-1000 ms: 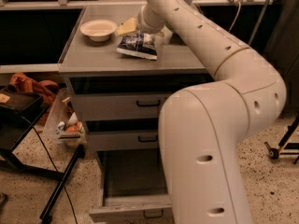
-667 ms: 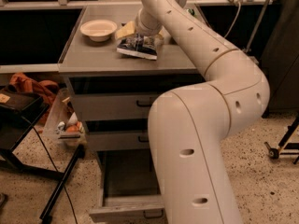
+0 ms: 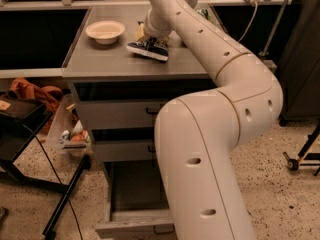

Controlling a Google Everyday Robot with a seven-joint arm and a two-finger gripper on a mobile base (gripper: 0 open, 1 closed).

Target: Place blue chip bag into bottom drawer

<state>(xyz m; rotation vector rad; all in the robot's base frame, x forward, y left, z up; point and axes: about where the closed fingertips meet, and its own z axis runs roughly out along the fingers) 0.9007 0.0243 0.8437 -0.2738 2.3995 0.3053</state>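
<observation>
Down in front, the bottom drawer (image 3: 131, 228) stands pulled open, its grey front nearest the camera and its well bare to view. Higher and farther back, on the tabletop (image 3: 110, 66), the blue chip bag (image 3: 148, 49) lies flat near the middle. Its long axis runs left to right, slanting slightly toward the front edge. The gripper (image 3: 148, 38) sits directly over the bag, reaching onto it from above and behind, at or just above its top face. The wrist hides much of the gripper, so I cannot tell how wide it stands or whether it has the bag. A pale bowl (image 3: 105, 31) rests to the left, apart.
</observation>
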